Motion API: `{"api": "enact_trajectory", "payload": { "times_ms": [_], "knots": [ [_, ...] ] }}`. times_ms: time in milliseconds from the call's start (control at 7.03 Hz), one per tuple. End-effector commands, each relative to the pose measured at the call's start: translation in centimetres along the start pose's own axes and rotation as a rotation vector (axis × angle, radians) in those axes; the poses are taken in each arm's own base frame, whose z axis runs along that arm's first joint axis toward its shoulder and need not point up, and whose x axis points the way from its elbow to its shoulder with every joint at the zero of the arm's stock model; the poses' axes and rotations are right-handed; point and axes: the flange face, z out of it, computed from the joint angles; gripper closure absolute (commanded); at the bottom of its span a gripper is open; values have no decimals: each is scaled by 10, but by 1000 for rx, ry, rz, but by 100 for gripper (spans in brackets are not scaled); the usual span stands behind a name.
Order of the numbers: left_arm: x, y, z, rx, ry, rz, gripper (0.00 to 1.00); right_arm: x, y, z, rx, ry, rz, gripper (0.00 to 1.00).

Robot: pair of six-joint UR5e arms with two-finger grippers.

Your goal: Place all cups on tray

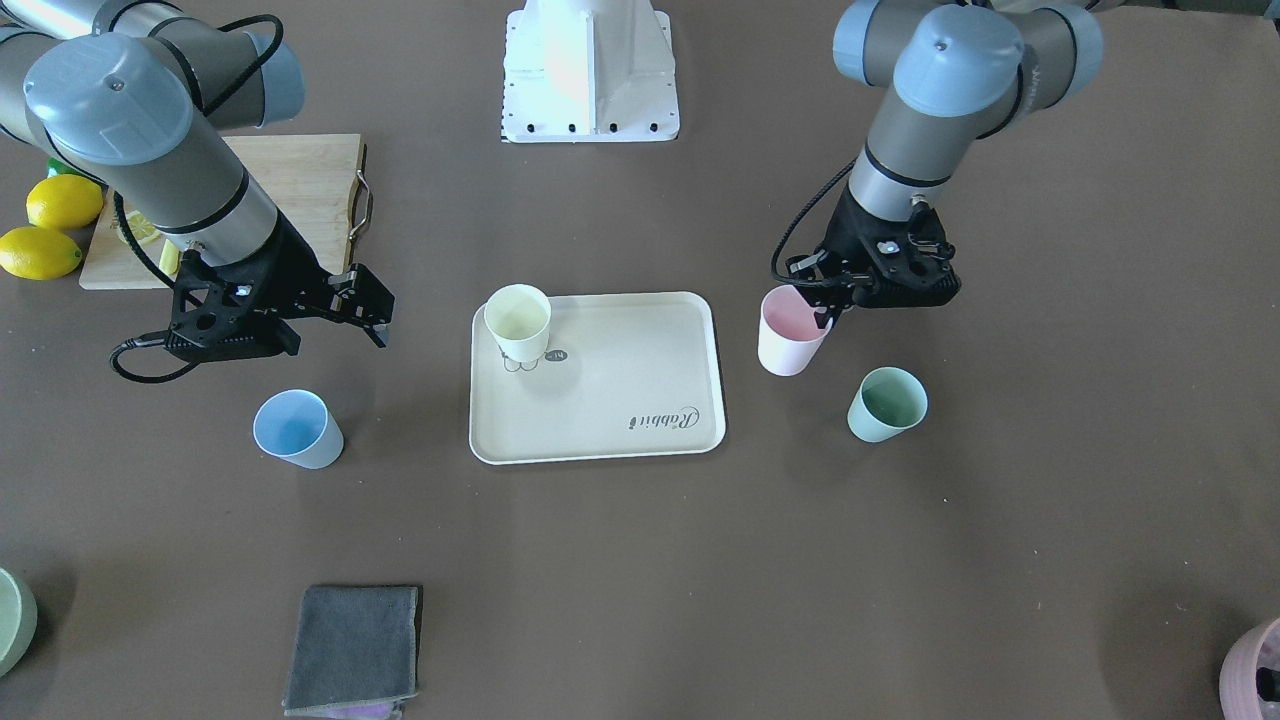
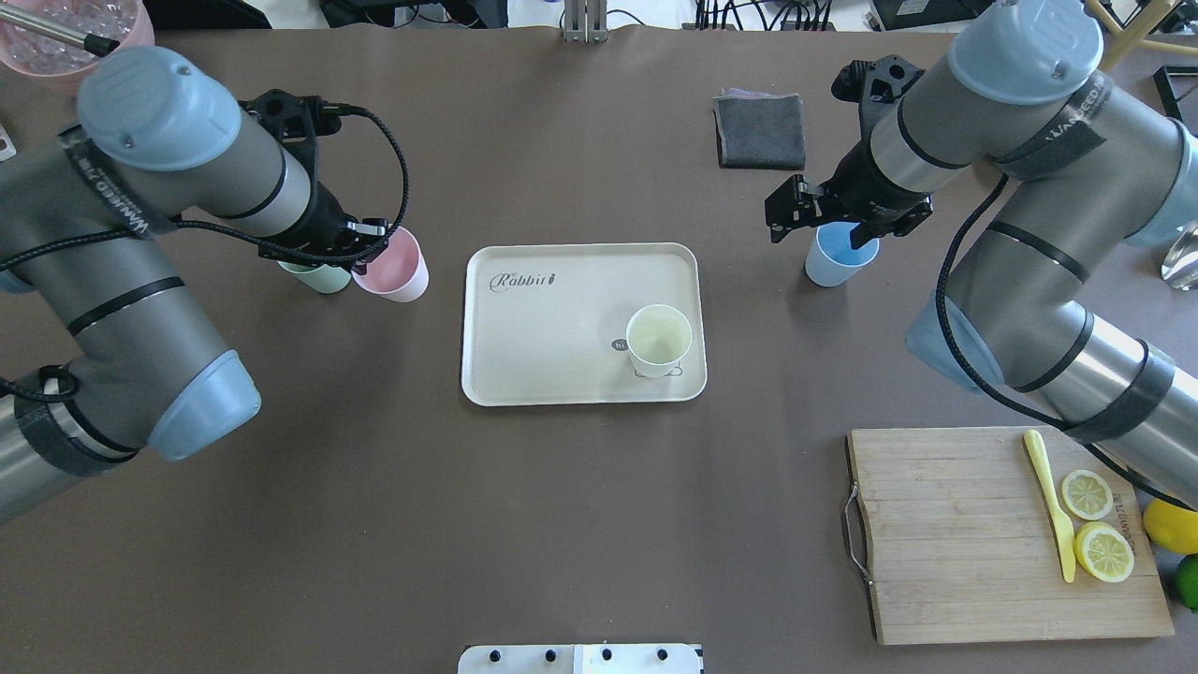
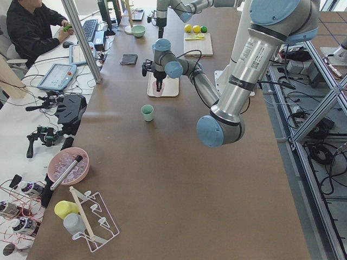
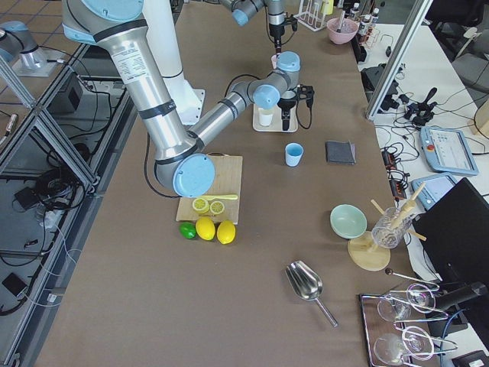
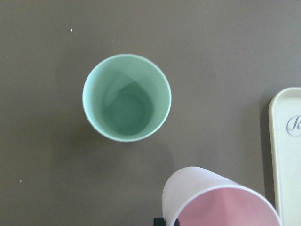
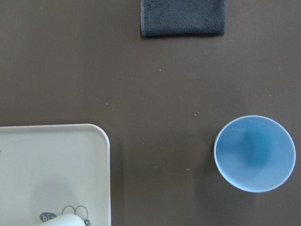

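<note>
The cream tray [image 1: 620,400] [image 2: 543,328] lies at the table's middle with the pale yellow cup [image 1: 518,320] [image 2: 659,339] upright on its corner nearest my right arm. My left gripper [image 1: 825,305] [image 2: 374,245] is shut on the rim of the pink cup [image 1: 790,335] [image 2: 398,270] [image 5: 221,202], which tilts just beside the tray's left end. The mint green cup [image 1: 887,403] [image 5: 127,98] stands on the table close by. My right gripper [image 1: 365,300] [image 2: 796,208] is open and empty, above and near the light blue cup [image 1: 297,428] [image 2: 840,255] [image 6: 255,153].
A wooden cutting board [image 2: 955,534] with lemon halves and a yellow knife lies near my right arm's base, with whole lemons [image 1: 50,225] beside it. A grey cloth [image 2: 760,129] [image 6: 182,16] lies beyond the blue cup. Bowls sit at the far corners [image 1: 10,620].
</note>
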Motion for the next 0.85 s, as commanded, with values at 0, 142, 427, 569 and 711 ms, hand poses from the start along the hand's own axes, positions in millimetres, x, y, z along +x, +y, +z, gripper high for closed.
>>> {"api": "enact_trajectory", "payload": {
  "times_ms": [0,142,427,569,711],
  "knots": [
    [39,27,18,-17,-24,39,100,3,-1,2,5,10,8,0],
    [63,46,35,-25,-33,34,100,5,0,3,6,13,12,0],
    [86,73,59,-41,-19,41,100,8,-2,2,9,15,18,0],
    [87,75,75,-34,-18,50,100,8,-2,0,10,12,15,0],
    [87,73,82,-30,-5,54,100,9,-3,0,7,12,20,0]
  ]
}}
